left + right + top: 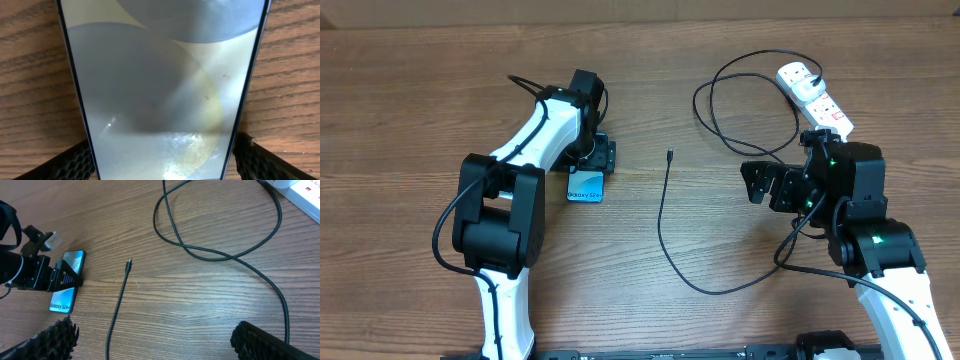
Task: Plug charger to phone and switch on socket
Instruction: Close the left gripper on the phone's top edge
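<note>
The phone point(586, 187) lies flat on the wooden table with its light blue "Galaxy" end showing. My left gripper point(588, 172) is down over it, open. In the left wrist view the phone point(160, 90) fills the gap, and the fingertips point(75, 162) sit close against both long edges; I cannot tell if they press. The charger point(663, 220) is a thin black cable whose small connector tip point(670, 154) lies free to the right of the phone. It loops up to the white socket point(810, 92) at the far right. My right gripper point(765, 185) hovers open and empty below the socket.
The charger's loops point(220, 255) cross the wood between the tip point(129, 262) and the socket point(305, 190). In the right wrist view the phone point(65, 297) and left gripper point(50, 275) sit at the left. The table's far edge runs along the top of the overhead view.
</note>
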Robot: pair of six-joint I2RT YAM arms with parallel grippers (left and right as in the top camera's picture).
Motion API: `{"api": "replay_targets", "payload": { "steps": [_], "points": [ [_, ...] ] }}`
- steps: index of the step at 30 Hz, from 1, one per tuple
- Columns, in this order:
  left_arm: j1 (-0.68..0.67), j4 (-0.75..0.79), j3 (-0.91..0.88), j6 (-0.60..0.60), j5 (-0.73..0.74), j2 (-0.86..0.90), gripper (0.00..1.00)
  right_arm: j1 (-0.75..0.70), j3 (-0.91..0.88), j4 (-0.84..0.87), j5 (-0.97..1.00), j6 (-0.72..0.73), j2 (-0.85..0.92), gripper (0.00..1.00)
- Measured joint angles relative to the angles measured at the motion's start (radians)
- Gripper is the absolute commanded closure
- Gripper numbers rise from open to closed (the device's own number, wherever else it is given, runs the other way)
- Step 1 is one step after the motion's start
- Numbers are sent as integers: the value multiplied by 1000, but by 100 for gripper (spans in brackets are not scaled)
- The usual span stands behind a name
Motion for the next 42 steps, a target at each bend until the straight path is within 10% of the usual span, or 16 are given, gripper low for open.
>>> {"api": "replay_targets", "payload": {
  "steps": [42],
  "points": [
    [0, 75, -6, -3, -15, -4, 11, 0, 0, -14, 0, 0, 33, 0]
  ]
}}
